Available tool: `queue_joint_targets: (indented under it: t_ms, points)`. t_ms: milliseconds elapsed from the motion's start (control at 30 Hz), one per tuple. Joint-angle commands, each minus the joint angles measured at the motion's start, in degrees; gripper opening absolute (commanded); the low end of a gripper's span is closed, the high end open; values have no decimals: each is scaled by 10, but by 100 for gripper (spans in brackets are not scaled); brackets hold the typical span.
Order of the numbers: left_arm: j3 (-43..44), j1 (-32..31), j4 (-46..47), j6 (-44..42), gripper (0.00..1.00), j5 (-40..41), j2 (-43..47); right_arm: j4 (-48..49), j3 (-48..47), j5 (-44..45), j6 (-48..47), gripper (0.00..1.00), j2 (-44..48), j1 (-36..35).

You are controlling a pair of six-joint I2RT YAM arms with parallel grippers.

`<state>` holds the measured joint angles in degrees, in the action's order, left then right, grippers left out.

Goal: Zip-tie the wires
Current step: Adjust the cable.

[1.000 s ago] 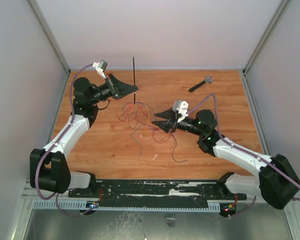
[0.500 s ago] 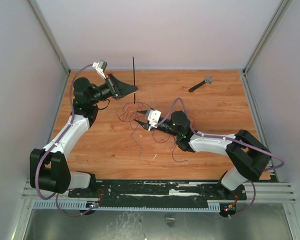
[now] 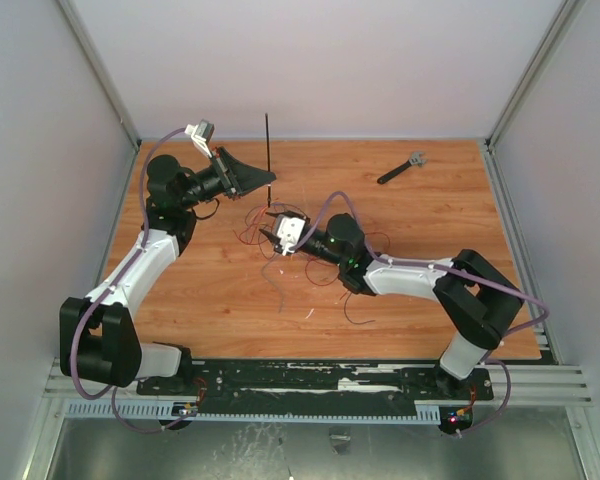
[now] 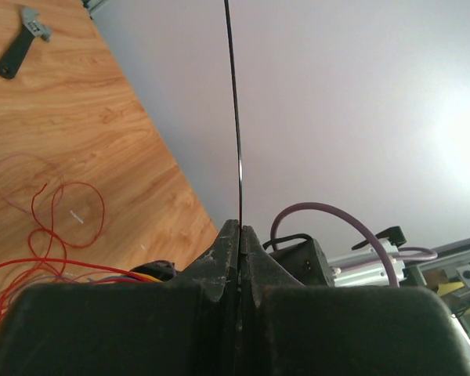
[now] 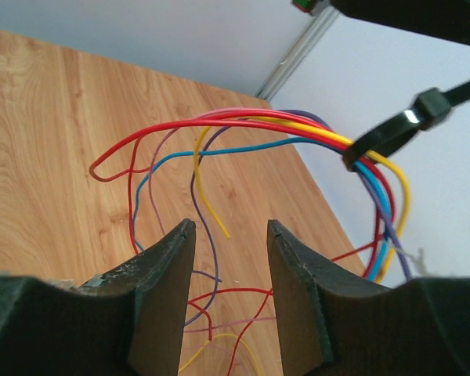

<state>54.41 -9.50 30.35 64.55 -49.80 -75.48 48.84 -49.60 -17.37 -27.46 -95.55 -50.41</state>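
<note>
The wires, a loose tangle of very thin, smooth, plastic-coated strands, mostly red with some yellow, blue, purple and grey ones, lie about the middle of the wooden table. Its top is warm orange-brown with a clear grain. Several strands rise from the table in one soft arch, and others spread flat in curls toward the near edge.

The zip tie, a thin, stiff, glossy black plastic strip, straight like a needle, stands almost upright over the far-middle part of the table. In the right wrist view its lower end, with a small square head, appears to wrap around the arched strands.

The left gripper is pressed shut on the zip tie and pinches the strip between its matte black fingers. The left arm is bent at the elbow over the left side of the table, with the wrist turned toward the middle.

The right gripper stands with its fingers apart and nothing between them, the wires just past the tips. The right arm is folded low across the table, reaching from the right side to the middle.

A short black tool with a grey head lies flat on the far right part of the table.
</note>
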Motion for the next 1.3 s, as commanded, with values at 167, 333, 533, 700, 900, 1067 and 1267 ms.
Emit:
queue_joint_targets:
  t_ms: [167,333,533,700,900,1067,1267]
  points:
    - [6,-4,17,-1,0,-1,7,-29,-45,-3,-21,35,-31,-15]
    - [5,-5,16,-4,0,-1,5,-65,-62,5,-26,17,-34,-21]
    - [15,-4,18,-5,0,-1,-9,-103,-39,18,-18,0,-9,-33]
    - [29,-4,19,-6,0,-1,-18,-110,4,35,0,0,16,-42]
    - [35,-4,18,-7,0,-1,-23,-122,31,42,21,0,29,-47]
    - [38,-4,18,-6,0,0,-26,-134,41,41,36,0,27,-61]
    - [40,-4,19,-4,0,1,-26,-136,41,51,50,0,4,-95]
